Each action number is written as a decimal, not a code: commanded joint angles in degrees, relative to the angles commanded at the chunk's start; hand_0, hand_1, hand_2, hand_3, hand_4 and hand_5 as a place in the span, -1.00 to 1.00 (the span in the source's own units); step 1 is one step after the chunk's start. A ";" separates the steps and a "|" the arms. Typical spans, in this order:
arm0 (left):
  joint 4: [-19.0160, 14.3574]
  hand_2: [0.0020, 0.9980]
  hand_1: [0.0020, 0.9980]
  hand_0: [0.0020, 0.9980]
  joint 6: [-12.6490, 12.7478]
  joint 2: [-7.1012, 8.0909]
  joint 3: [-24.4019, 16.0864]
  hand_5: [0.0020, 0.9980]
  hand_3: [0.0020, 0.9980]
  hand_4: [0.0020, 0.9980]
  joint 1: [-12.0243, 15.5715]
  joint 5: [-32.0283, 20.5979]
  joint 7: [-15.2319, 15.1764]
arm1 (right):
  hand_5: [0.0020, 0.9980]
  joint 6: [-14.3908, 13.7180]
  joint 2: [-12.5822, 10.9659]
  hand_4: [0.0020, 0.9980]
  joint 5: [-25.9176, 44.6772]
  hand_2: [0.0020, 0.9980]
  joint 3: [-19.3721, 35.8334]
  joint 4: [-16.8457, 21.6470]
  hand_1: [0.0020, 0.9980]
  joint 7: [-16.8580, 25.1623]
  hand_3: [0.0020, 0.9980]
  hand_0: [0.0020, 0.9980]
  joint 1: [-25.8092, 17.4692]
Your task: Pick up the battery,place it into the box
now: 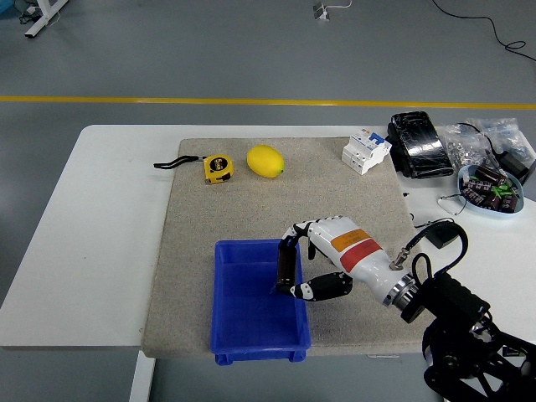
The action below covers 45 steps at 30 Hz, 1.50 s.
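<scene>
Over the right rim of the blue box (243,322), the right hand (322,260) has its fingers (318,288) wrapped around the dark battery (286,263), held upright. Farther back on the grey mat (251,209) lie a lemon (265,161) and a tape measure (217,167).

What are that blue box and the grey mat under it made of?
The blue box looks like moulded plastic: one even colour, slightly glossy, with a rolled rim. The mat looks like felt or coarse fabric: matte, speckled grey-beige, no shine. The right hand holding the battery over the box seems to be glossy white plastic.
</scene>
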 joint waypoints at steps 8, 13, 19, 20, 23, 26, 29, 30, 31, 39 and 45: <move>0.04 0.52 0.40 0.47 -0.24 0.21 -0.73 0.40 0.33 0.36 -0.28 0.97 0.35 | -0.49 2.75 -0.11 0.94 0.63 0.08 -2.48 -0.73 -0.12 -0.24 0.29 -0.55 2.11; 0.02 0.52 0.40 0.47 -0.62 0.33 -1.22 0.40 0.33 0.36 -0.38 1.61 0.41 | -0.40 4.01 0.37 1.00 0.83 0.13 -2.48 -1.11 -0.05 -1.03 0.56 -0.50 2.84; -0.01 0.52 0.39 0.47 -0.82 0.32 -1.49 0.40 0.33 0.36 -0.42 2.01 0.46 | -0.38 4.37 0.73 1.00 0.93 0.16 -2.54 -1.23 -0.02 -1.11 0.59 -0.49 3.34; -0.01 0.52 0.39 0.47 -0.84 0.29 -1.54 0.40 0.33 0.36 -0.42 2.10 0.46 | -0.38 4.48 0.77 1.00 0.99 0.16 -2.52 -1.28 -0.02 -1.12 0.59 -0.49 3.42; 0.00 0.52 0.40 0.48 -0.84 0.24 -1.69 0.41 0.33 0.36 -0.45 2.31 0.49 | -0.37 4.66 0.82 1.00 1.05 0.25 -2.41 -1.42 0.05 -1.15 0.62 -0.45 3.54; 0.01 0.52 0.40 0.48 -0.84 0.23 -1.77 0.41 0.33 0.36 -0.45 2.43 0.48 | -0.37 4.72 0.91 1.00 1.35 0.25 -2.36 -1.65 0.05 -1.08 0.62 -0.45 3.61; 0.00 0.52 0.40 0.48 -0.87 0.23 -1.80 0.40 0.33 0.36 -0.47 2.51 0.49 | -0.36 4.75 1.01 1.00 1.43 0.34 -2.33 -1.75 0.15 -1.10 0.64 -0.28 3.64; -0.01 0.52 0.40 0.48 -0.88 0.24 -1.78 0.40 0.33 0.36 -0.46 2.49 0.48 | -0.36 4.70 1.03 1.00 1.48 0.34 -2.32 -1.74 0.15 -1.09 0.64 -0.28 3.65; -0.01 0.52 0.40 0.48 -0.87 0.24 -1.78 0.40 0.33 0.36 -0.46 2.49 0.48 | -0.36 4.60 1.03 1.00 1.52 0.34 -2.32 -1.69 0.15 -1.06 0.64 -0.28 3.70; -0.03 0.52 0.40 0.48 -0.95 0.20 -1.89 0.40 0.33 0.35 -0.42 2.54 0.43 | -0.36 1.71 0.93 1.00 0.85 0.36 1.11 -2.82 0.16 -0.99 0.64 -0.24 4.68; -0.09 0.52 0.41 0.48 -1.28 0.23 -1.97 0.40 0.33 0.36 -0.36 2.56 0.34 | -0.32 0.14 0.74 1.00 -0.26 0.36 5.63 -9.79 0.17 -1.53 0.63 -0.16 5.96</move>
